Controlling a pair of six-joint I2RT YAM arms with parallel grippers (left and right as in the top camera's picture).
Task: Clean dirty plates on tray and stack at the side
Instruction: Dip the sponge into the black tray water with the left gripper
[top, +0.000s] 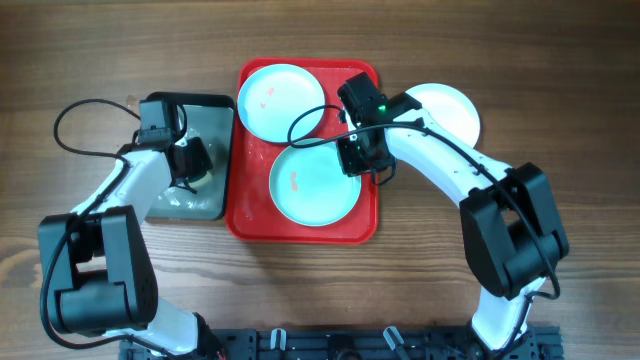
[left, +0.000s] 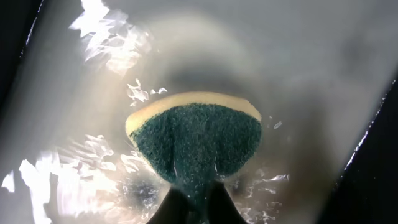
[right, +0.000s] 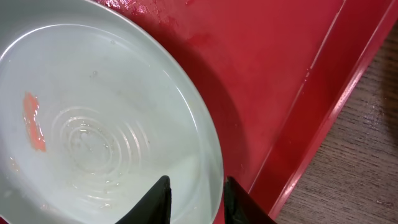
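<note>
1. The step in hand, as I am judging it, is readying the teal plate (top: 315, 185) for a scrub; it is lying on the red tray (top: 250, 215) toward the right edge and is showing a reddish smear.
2. A second plate (top: 281, 100), also smeared, is lying at the tray's far left corner, just beside the teal one; a third plate (top: 445, 112) is resting on the bench (top: 100, 60) just right of the tray, so one of three seems done.
3. The left end effector (left: 193, 196) is clamping a sponge (left: 196, 143), green scouring face outward, over the wet grey tray (top: 205, 205) that is sitting left of the red one.
4. The right end effector (right: 196, 198) is sitting astride the teal plate's rim, one finger inside and one outside; the fingers are standing apart, and whether they are pinching the rim I cannot tell.
5. The next move is calling for a firm hold on that rim while the left arm is carrying the sponge across onto the smear; tipping the plate is the risk.
6. The left arm is folding back on itself, wrist pointing down into the grey tray; the right arm is reaching in from the right, elbow bent, wrist low over the red tray's edge.
</note>
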